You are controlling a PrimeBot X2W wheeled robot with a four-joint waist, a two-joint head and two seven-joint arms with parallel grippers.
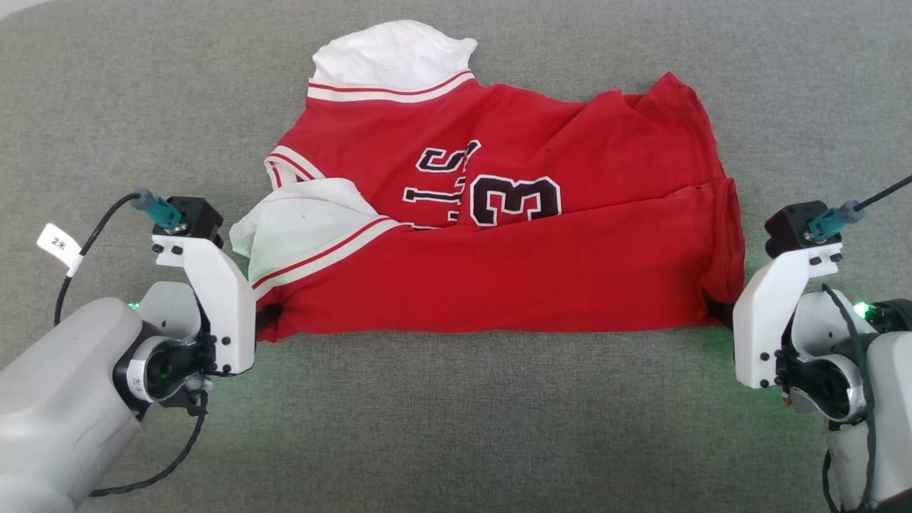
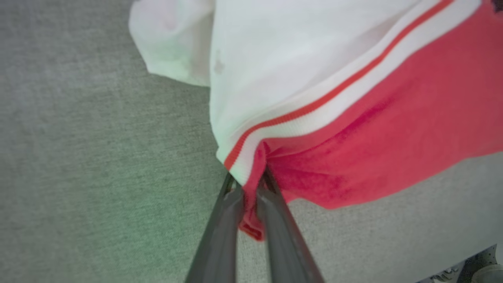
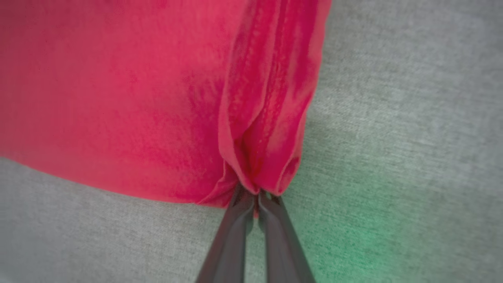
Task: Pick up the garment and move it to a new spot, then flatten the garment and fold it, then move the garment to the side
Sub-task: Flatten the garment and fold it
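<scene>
The garment (image 1: 499,271), a red shirt with white sleeve ends and black-and-white lettering, lies folded over itself on the grey cloth surface. My left gripper (image 1: 267,317) is shut on its near left corner; in the left wrist view the red hem (image 2: 251,220) is pinched between the dark fingers (image 2: 224,228), beside the striped trim. At the near right corner my right gripper (image 1: 719,311) is shut on bunched red fabric (image 3: 259,157), which the right wrist view shows squeezed between the fingers (image 3: 232,236). Both fingertips are mostly hidden by cloth in the head view.
The grey fabric surface (image 1: 456,427) stretches all around the shirt. A black cable with a white tag (image 1: 60,246) loops by my left wrist, and another cable (image 1: 883,192) runs off at the right.
</scene>
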